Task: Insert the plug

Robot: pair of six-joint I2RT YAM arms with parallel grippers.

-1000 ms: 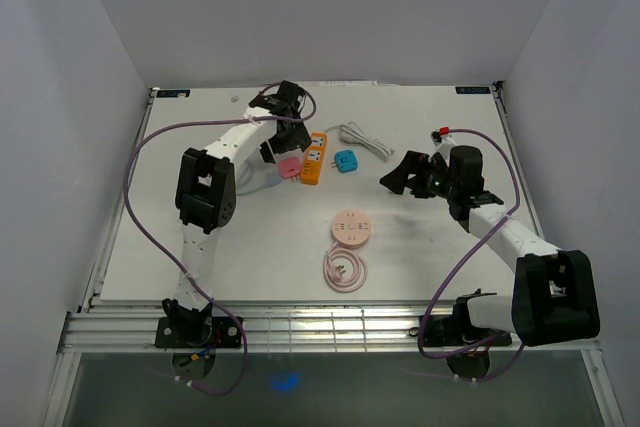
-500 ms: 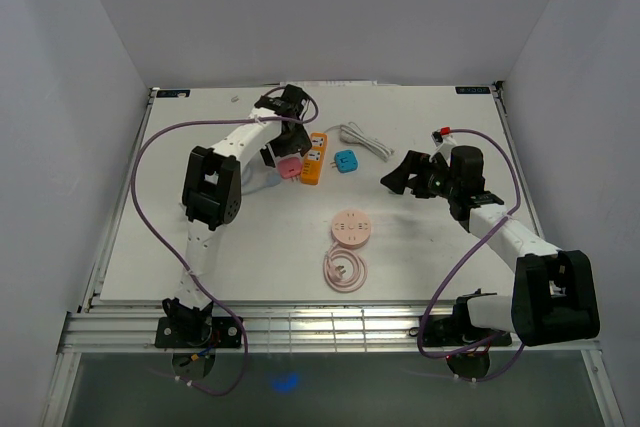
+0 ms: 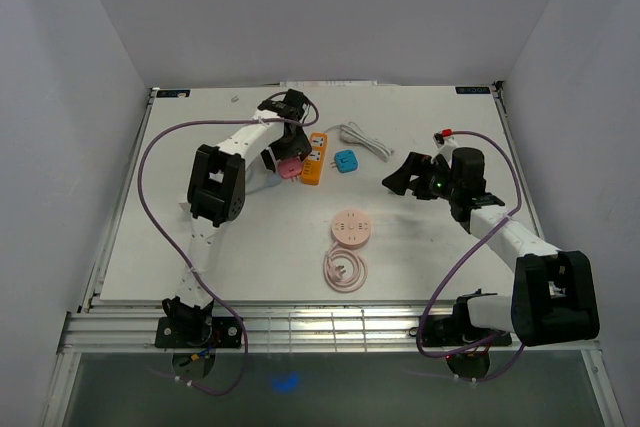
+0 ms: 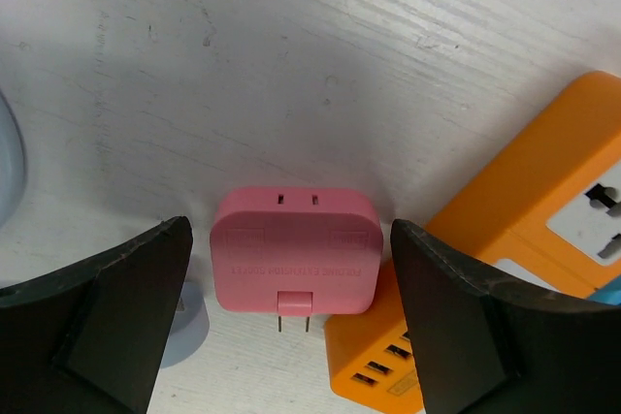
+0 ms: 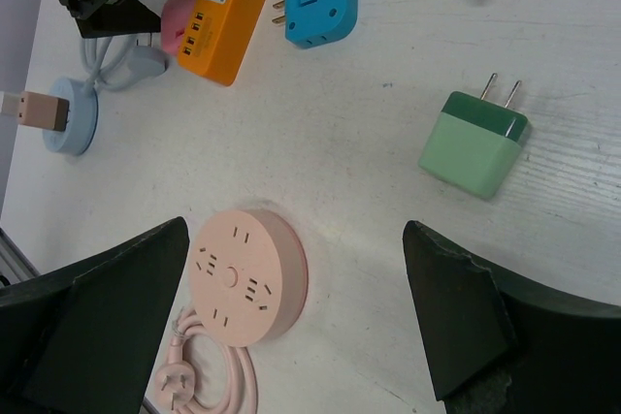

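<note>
the pink plug (image 4: 295, 249) lies flat on the table (image 3: 250, 237), right beside the end of the orange strip (image 4: 505, 269), prongs toward the wrist camera. your left gripper (image 4: 289, 269) straddles it, fingers apart with a gap on each side. your left arm (image 3: 215, 182) reaches to the far side, elbow bent, wrist tipped down. your right arm (image 3: 500, 227) stretches forward, its gripper (image 5: 294, 239) spread wide and pointing left, over a green plug (image 5: 475, 143) and a round socket (image 5: 247, 273)

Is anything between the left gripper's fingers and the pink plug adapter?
Nothing visible. The left gripper straddles the pink plug adapter with its jaws open. The orange power strip lies close beside the adapter, partly under one finger, and may crowd that side.
</note>
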